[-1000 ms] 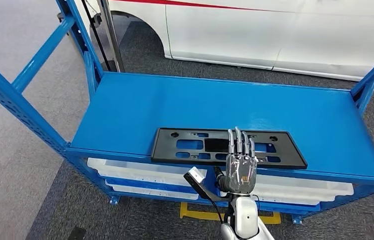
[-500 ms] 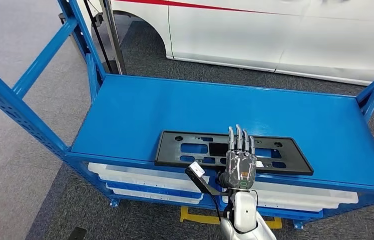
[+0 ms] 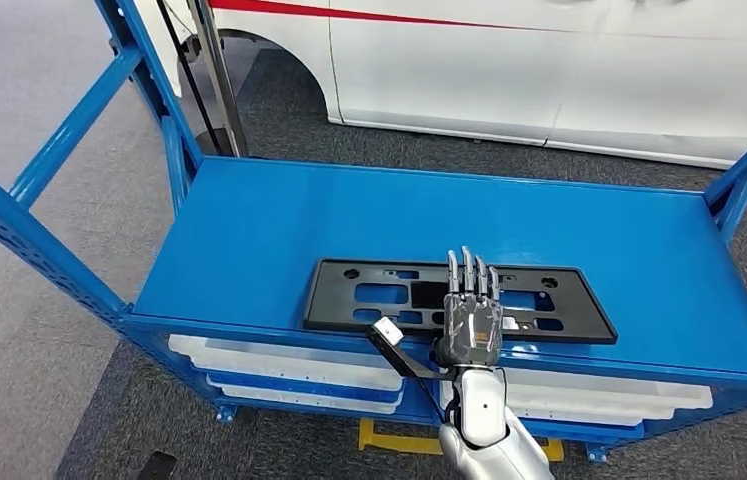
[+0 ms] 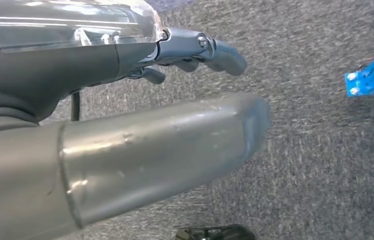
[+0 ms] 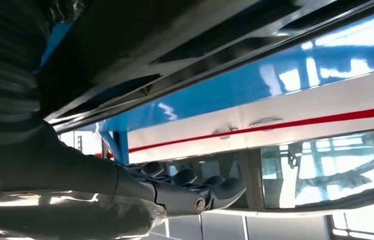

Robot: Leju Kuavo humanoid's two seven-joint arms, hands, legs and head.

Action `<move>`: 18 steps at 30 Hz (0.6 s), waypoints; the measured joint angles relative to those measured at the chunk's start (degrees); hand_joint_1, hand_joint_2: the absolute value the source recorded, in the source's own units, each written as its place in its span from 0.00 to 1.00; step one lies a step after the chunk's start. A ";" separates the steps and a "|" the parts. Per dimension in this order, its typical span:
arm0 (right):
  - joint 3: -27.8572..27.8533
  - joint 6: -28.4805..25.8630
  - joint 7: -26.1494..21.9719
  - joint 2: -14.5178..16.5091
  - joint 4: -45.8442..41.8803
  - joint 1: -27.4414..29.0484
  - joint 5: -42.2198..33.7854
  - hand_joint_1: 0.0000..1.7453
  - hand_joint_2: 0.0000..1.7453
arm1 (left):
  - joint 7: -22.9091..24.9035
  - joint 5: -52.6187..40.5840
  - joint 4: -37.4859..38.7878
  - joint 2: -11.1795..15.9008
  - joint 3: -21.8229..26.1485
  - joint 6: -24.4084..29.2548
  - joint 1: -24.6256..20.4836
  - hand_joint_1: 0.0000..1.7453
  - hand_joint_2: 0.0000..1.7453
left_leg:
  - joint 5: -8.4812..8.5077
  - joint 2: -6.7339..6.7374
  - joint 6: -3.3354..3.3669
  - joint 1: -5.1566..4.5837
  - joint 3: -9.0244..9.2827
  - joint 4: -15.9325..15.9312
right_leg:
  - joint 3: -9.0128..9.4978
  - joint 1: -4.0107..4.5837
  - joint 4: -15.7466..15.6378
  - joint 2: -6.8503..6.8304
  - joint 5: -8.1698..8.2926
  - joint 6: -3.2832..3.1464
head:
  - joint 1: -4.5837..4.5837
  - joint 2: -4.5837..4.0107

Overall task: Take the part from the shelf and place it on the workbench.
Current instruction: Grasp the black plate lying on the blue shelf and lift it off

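Head view shows one black part (image 3: 459,299), a long flat plate with cut-outs, lying on the top deck of one blue shelf (image 3: 279,225), close to the deck's front edge and about midway along it. One right hand (image 3: 469,318) reaches over that front edge; its fingers (image 3: 468,272) are straight, close side by side and held above the part, palm down, gripping nothing. A small black-and-white block (image 3: 386,333) on a dark stalk sticks out just beside the wrist, over the front edge. Under the deck sit two white trays (image 3: 284,362), one above the other, and another white tray (image 3: 609,395) to the right. Behind the shelf stands one white vehicle (image 3: 549,70) with a red stripe, on grey carpet. Left wrist view shows the left hand (image 4: 195,50) over grey carpet, fingers loosely curled, holding nothing, with a blue shelf corner (image 4: 372,77) well apart from it. Right wrist view looks along the dark fingers (image 5: 200,190) above the black part; they do not touch it. Compared with half a second ago, the hand has moved slightly lower over the part, and the whole scene has shifted a little with the camera.
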 joint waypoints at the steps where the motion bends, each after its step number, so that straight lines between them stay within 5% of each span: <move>1: 0.07 0.35 0.16 -0.16 0.06 -0.09 0.01 0.00 1.00 | -0.05 -0.12 0.00 0.00 0.09 -0.02 0.05 0.00 0.00 | 0.07 -0.05 0.28 0.02 0.05 -0.23 | -0.04 0.05 0.00 0.04 0.06 0.22 | 0.01 0.00; 4: 0.22 1.16 0.53 -1.00 0.09 -0.26 0.01 0.00 1.00 | -0.28 -0.38 0.00 -0.05 0.66 -0.15 0.17 0.00 0.00 | 0.50 0.11 1.31 0.44 0.25 -0.70 | -0.70 -0.02 1.76 0.09 -1.43 1.01 | 0.03 0.00; 7: 0.22 1.53 0.64 -1.85 0.09 -0.19 0.01 0.00 1.00 | -0.50 -0.53 0.00 -0.08 1.00 -0.29 0.23 0.00 0.00 | 0.60 0.27 1.93 0.48 0.23 -0.87 | -5.34 -0.42 11.66 0.06 -6.50 1.82 | 0.05 0.00; 9: 0.23 1.75 0.69 -2.25 0.09 -0.06 0.01 0.00 1.00 | -0.51 -0.62 0.00 -0.09 1.07 -0.39 0.34 0.00 0.00 | 0.57 0.27 1.95 0.45 0.27 -0.86 | -7.38 -0.66 15.62 0.05 -7.08 2.02 | 0.05 0.00; 10: 0.23 1.81 0.69 -2.42 0.09 -0.03 0.01 0.00 1.00 | -0.52 -0.64 0.00 -0.09 1.09 -0.42 0.37 0.00 0.00 | 0.53 0.20 1.91 0.46 0.38 -0.86 | -6.86 -0.73 14.46 0.05 -5.72 1.98 | 0.05 0.00; 13: 0.24 1.89 0.68 -2.78 0.09 -0.05 0.01 0.00 1.00 | -0.60 -0.64 0.00 -0.19 1.17 -0.50 0.39 0.00 0.00 | 0.30 -0.01 1.54 0.41 0.80 -0.85 | -1.55 -0.58 3.30 0.06 -0.27 1.28 | 0.05 0.00; 15: 0.24 1.89 0.56 -2.92 0.09 -0.04 0.01 0.00 1.00 | -0.67 -0.68 0.00 -0.27 1.28 -0.52 0.40 0.00 0.00 | 0.23 -0.05 1.06 0.34 0.83 -0.90 | 0.06 -0.19 -0.30 0.07 0.40 0.86 | 0.04 0.00; 18: 0.24 1.85 0.38 -3.06 0.04 -0.03 0.01 0.00 1.00 | -0.70 -0.78 0.00 -0.30 1.38 -0.52 0.47 0.00 0.00 | -0.08 -0.02 0.09 0.40 0.96 -0.90 | 0.53 -0.27 -1.22 0.01 0.68 0.14 | 0.04 0.00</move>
